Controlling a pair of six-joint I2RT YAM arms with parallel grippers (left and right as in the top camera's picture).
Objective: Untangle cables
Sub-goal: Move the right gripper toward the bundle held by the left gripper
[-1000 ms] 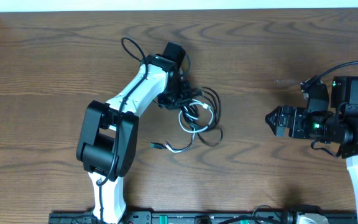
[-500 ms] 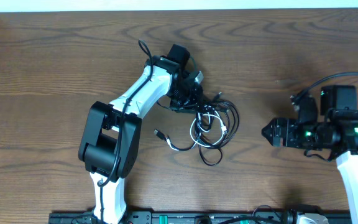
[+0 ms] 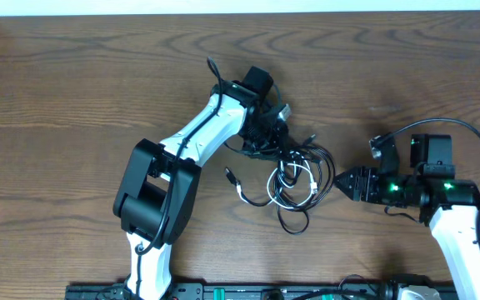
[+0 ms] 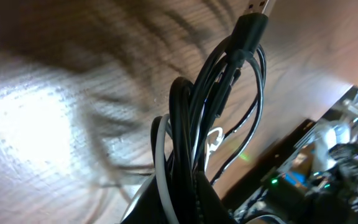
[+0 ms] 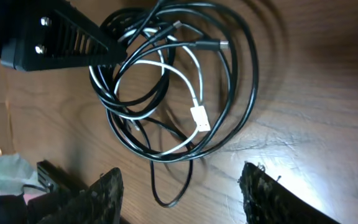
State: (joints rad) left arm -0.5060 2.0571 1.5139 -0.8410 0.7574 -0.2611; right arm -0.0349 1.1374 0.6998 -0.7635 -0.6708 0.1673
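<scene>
The cables [image 3: 296, 177] are a tangle of looped black cords and one white cord [image 5: 166, 70] on the wooden table, right of centre. My left gripper [image 3: 267, 127] is shut on a bunch of the black and white strands [image 4: 188, 130], which run up from its jaws [image 4: 185, 202]. A plug end [image 4: 250, 28] sticks out at the top. My right gripper [image 3: 346, 183] is open and empty just right of the tangle, with its fingers [image 5: 182, 193] spread on either side of a low black loop [image 5: 169, 180] without touching it. A white plug [image 5: 199, 118] lies inside the loops.
A loose plug end [image 3: 230, 176] trails left of the tangle. The right arm's thick black wire [image 3: 465, 129] arches over its wrist. A black rail with electronics [image 3: 265, 292] runs along the table's front edge. The left gripper's finger [image 5: 55, 37] shows in the right wrist view.
My left gripper has moved right and a little toward the front, dragging the tangle with it. My right gripper has moved left and forward, close to the tangle.
</scene>
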